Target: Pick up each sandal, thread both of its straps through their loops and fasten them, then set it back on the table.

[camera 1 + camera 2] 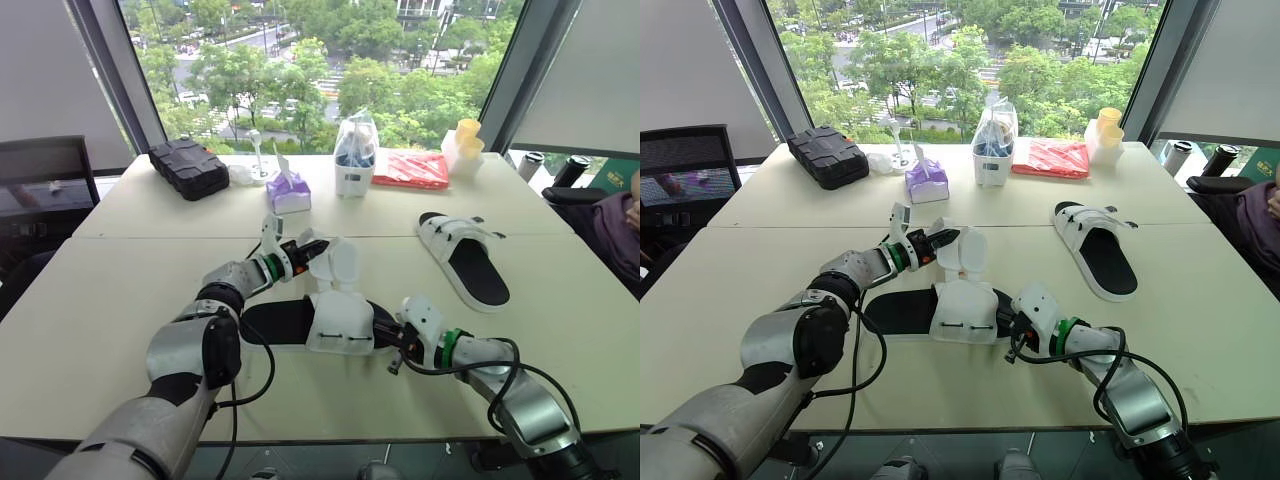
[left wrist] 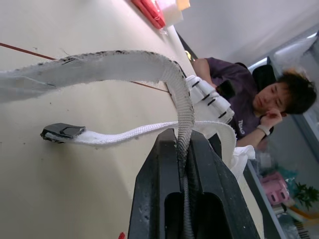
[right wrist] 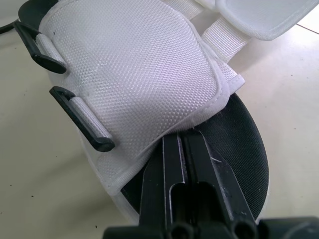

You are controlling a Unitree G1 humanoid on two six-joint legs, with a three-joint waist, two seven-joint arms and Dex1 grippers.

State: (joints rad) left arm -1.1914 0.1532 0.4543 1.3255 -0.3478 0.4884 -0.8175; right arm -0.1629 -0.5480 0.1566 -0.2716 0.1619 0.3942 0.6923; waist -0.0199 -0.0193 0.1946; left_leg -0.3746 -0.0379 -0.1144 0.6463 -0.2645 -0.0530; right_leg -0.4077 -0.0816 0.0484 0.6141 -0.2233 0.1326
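Pale cream tabletop [image 1: 110, 300] beside a window holds two white fabric sandals with black soles: the near sandal [image 1: 290, 322] lies between the two pincers, and the second sandal [image 1: 470, 258] lies well apart beyond the right pincer [image 1: 388, 334]. The left pincer [image 2: 182, 137] is clenched on one white woven strap [image 2: 149, 62] of two, raised above the table. The right pincer grips the edge of the near sandal's white mesh flap [image 3: 134, 74] (two black plastic loops [image 3: 82, 119] sit near its fingers).

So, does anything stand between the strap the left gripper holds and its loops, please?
Nothing visible does: the strap is pinched in the left gripper, both loops lie bare, and the right gripper pinches the flap's edge clear of them.
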